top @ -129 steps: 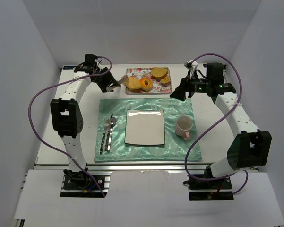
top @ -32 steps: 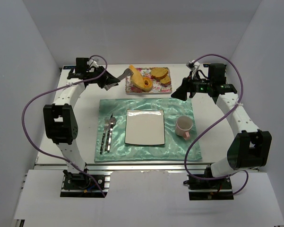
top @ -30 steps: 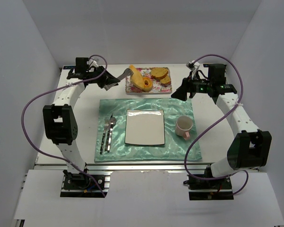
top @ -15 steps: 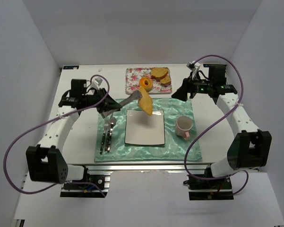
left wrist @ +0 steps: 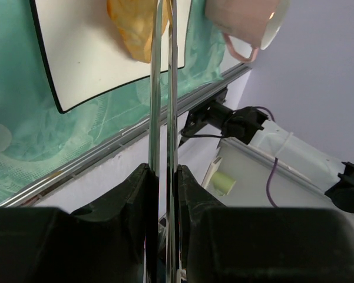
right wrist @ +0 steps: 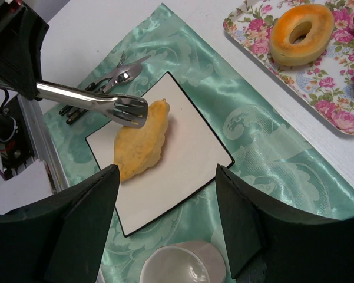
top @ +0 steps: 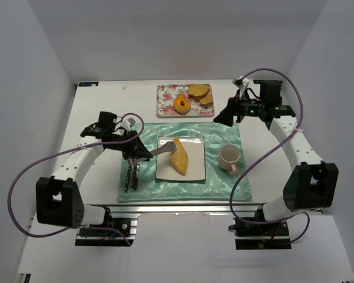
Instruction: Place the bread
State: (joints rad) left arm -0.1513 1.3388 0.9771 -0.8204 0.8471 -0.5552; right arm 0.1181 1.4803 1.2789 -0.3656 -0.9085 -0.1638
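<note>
Left arm [top: 76,164] comes in from the lower left of the overhead frame. Elbow sits low near the left edge, forearm runs up and right, wrist is over the left side of the green placemat [top: 224,184], above the cutlery [top: 131,175]. Left jaws are clamped on the handle end of metal tongs [top: 159,151], nothing else in them. Tongs point right toward frame centre. In the left wrist view the two blades are nearly together with a thin gap. The tong tip sits at the upper end of the bread [top: 179,159]; cannot tell whether it pinches the bread or only touches it.

Bread is a long piece tapered at both ends, golden-yellow with a rough, uneven crust. It lies flat on the white square plate [top: 195,172] at frame centre, running diagonally, and sits wholly inside the plate's thin black edge.

Right arm [top: 294,141] rises along the right side of the frame and bends left near the top. Right jaws hang at upper right over the desk [top: 100,112], just right of the floral tray [top: 165,100]. In the right wrist view they are spread wide and hold nothing.

Tray at top centre carries a ring-shaped roll [top: 181,105] and toast slices [top: 200,92]. Pink mug [top: 229,157] stands on the placemat right of the plate, apart from it.
</note>
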